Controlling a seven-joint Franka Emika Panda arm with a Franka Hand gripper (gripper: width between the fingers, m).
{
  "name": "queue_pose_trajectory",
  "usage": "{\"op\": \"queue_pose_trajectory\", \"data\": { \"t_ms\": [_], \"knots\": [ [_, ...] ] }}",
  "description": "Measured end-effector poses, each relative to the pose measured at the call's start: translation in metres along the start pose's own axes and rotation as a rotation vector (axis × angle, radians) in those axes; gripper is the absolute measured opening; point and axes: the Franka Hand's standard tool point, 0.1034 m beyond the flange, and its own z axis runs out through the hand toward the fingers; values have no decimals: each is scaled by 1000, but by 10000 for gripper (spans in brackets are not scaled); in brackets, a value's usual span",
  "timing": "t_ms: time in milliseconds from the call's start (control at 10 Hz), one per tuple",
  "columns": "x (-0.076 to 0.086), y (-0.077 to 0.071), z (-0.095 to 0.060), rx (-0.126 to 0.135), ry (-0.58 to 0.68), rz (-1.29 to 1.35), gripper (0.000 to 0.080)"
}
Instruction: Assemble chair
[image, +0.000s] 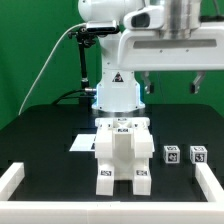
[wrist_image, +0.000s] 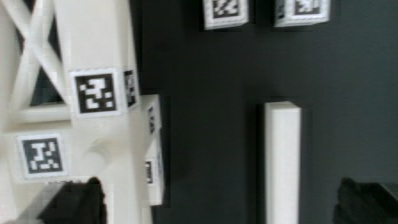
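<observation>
Low white border rail (image: 10, 178) ran nearest, cut off at the frame edge, edging the matte black desk (image: 50, 125). Mid-desk lay the blocky white chair (image: 120, 155), whole only in the exterior view and cropped at the wrist. Two small tagged cubes (image: 171, 155) sat near it, toward the exterior view's right. Open, empty jaws hung above, fingertips (wrist_image: 71, 200) dark and blurred.

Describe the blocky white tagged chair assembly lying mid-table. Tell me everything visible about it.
The blocky white plastic-looking chair assembly lies on its side at the middle of the black table. Its shape is stepped: a recessed centre flanked by protruding blocks on both sides. Black-and-white square tags sit on its top and on its lower front faces. Only the table visibly touches it. The wrist view shows one tagged side close up.
</observation>
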Motion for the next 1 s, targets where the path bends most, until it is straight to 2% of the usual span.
{"op": "queue_pose_trajectory", "data": {
  "t_ms": [100,200,400,600,800,1000],
  "knots": [
    [-7,-15,-8,5,10,22,649],
    [-19,-31,-5,11,28,26,649],
    [-16,-24,-3,8,23,16,649],
    [-18,-26,-1,7,26,22,649],
    [-39,-41,25,6,45,42,649],
    [-42,-50,56,2,78,52,649]
  ]
}}
